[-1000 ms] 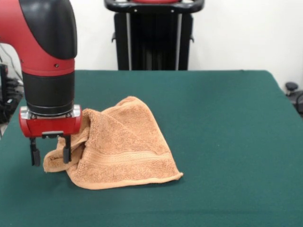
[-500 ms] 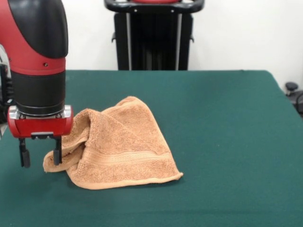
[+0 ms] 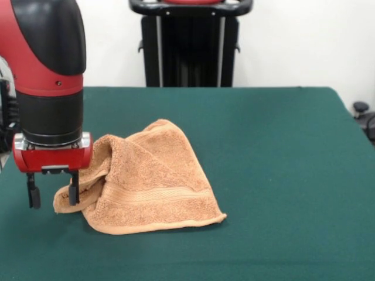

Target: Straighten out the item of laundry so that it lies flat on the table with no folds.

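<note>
Your hand (image 3: 53, 193) hangs low at the 9 o'clock side of the front view, under the big red and black arm (image 3: 47, 76). Its two dark fingers (image 3: 33, 196) point straight down and stand well apart, so the hand is wide open. You hold nothing. One finger sits over the bare green surface (image 3: 281, 152). The other finger is right in front of the towel's 9 o'clock corner, and you cannot tell if it touches the cloth.

You can see the orange-tan towel (image 3: 146, 187) lying on the surface, a bit toward 8 o'clock from the middle of the view. It is not flat. It is bunched up and folded over itself. One soft bump rises near the hand, and a taller fold climbs to a rounded peak at about 12 o'clock of the towel. A deep crease runs between the two.

Look at its long side. The towel stretches from the corner by your hand at 9 o'clock across to a thin pointed corner at 4 o'clock. That pointed corner lies flat on the surface. A woven band stripe (image 3: 158, 194) runs along the near edge the same way, from 9 o'clock toward 3 o'clock.

Behind the surface, at 12 o'clock, stands a black stand (image 3: 190, 44) against a white wall (image 3: 293, 41).
</note>
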